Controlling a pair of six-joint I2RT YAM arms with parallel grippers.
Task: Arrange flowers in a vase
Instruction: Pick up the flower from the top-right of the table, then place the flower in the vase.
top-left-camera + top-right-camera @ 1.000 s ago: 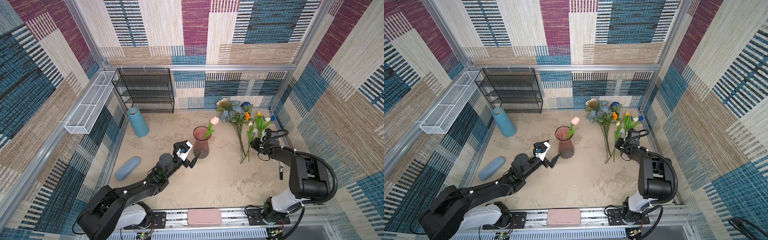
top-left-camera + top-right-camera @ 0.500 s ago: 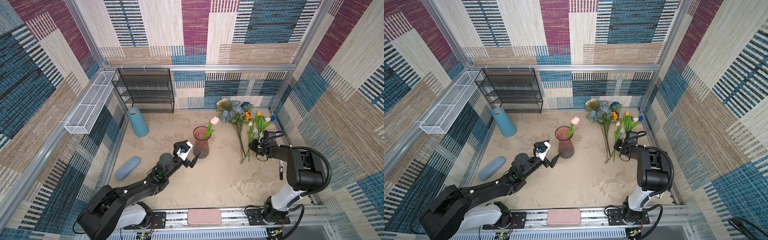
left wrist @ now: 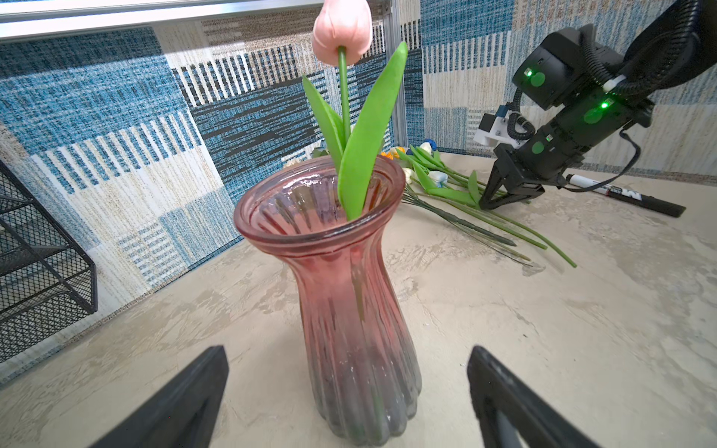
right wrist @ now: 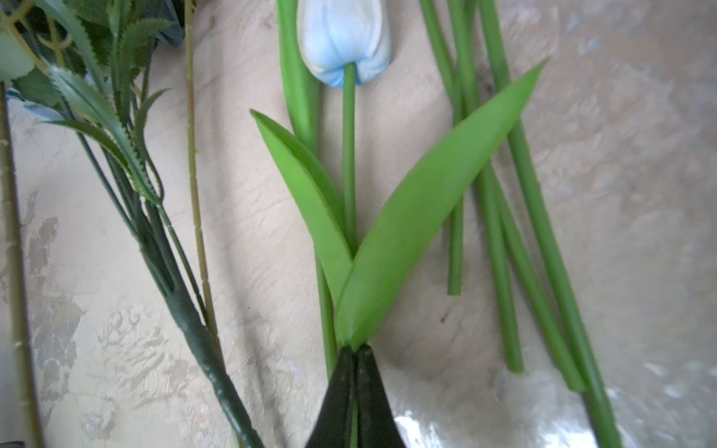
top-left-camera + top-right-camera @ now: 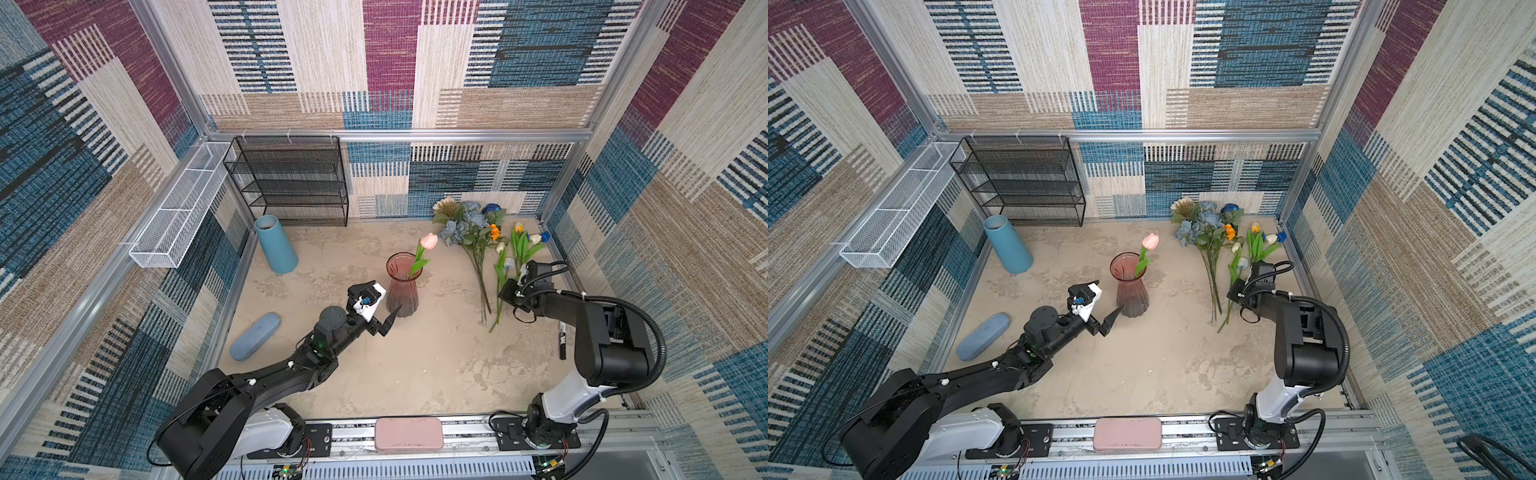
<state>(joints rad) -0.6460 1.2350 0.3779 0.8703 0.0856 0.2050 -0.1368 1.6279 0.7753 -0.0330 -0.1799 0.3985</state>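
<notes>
- Black left gripper [image 5: 376, 309] hung fully open by the vase [image 5: 401, 286], jaws spread level with its upper body. Whether a tip touched the glass could not be told.
- Vase stood upright mid-table, the pink tulip [image 5: 429, 241] already in it and leaning on the rim. Tall, narrow-footed and unheld, it would likely tip if an incoming stem knocked the rim.
- Marker [image 5: 562, 340] lay beside the right arm, where a wide swing could sweep it away.
- Right gripper [image 4: 355, 355] was clamped shut on the blue tulip [image 4: 343, 38], pinching the stem just below its leaves while the flower lay flat on the table.
- So thin a stem in so narrow a pinch could slip or pivot once lifted, leaving the loose end badly aimed for the vase.
- Other flowers [image 5: 478, 245] lay close alongside, some stems crossing; a lift might drag one along.
</notes>
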